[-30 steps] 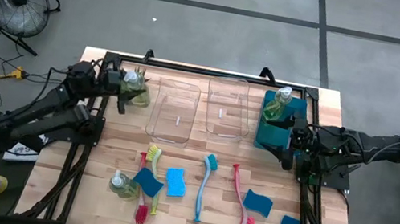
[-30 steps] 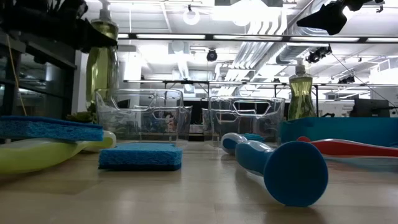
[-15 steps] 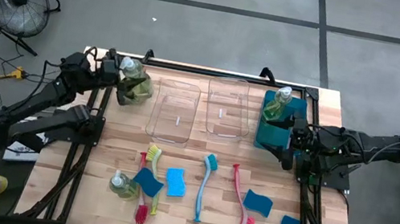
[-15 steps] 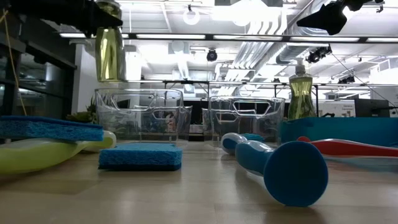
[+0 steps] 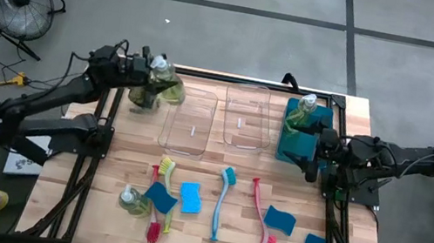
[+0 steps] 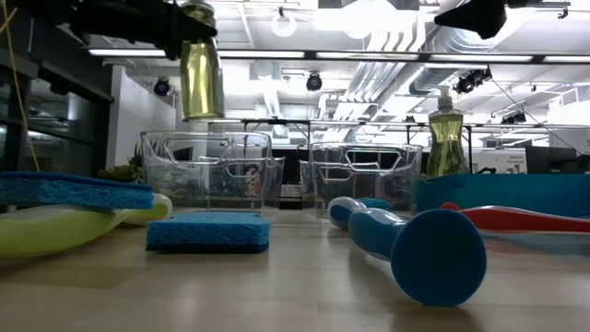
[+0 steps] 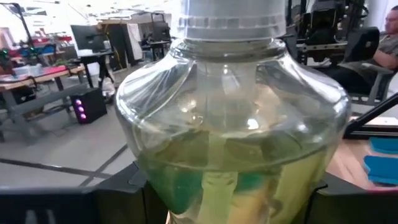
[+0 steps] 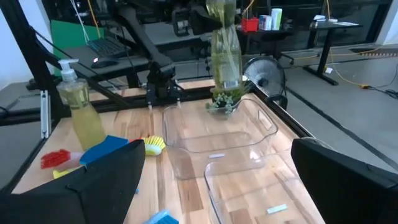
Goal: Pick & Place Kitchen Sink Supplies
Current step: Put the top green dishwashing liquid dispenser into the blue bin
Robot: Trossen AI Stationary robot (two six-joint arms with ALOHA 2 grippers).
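Left hand (image 5: 147, 75): I am clenching a soap bottle (image 5: 165, 85), lifting it by the left clear bin (image 5: 190, 121).
Right hand (image 5: 311, 151): I am waiting, released.
Done: one bottle (image 5: 306, 108) is standing in the teal bin (image 5: 288, 142).
Left: sponges, brushes, another bottle are lying on the bench (image 5: 240, 192).

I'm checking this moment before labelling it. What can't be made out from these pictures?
- Left gripper: in the left wrist view the held soap bottle fills the frame and covers the jaws' contact.
- Same bottle's pump top: cut off by the low view's top edge.
- Teal bin: high view, the right gripper covers part of its inside.
- Small plant: right wrist view, half hidden behind the hanging bottle.
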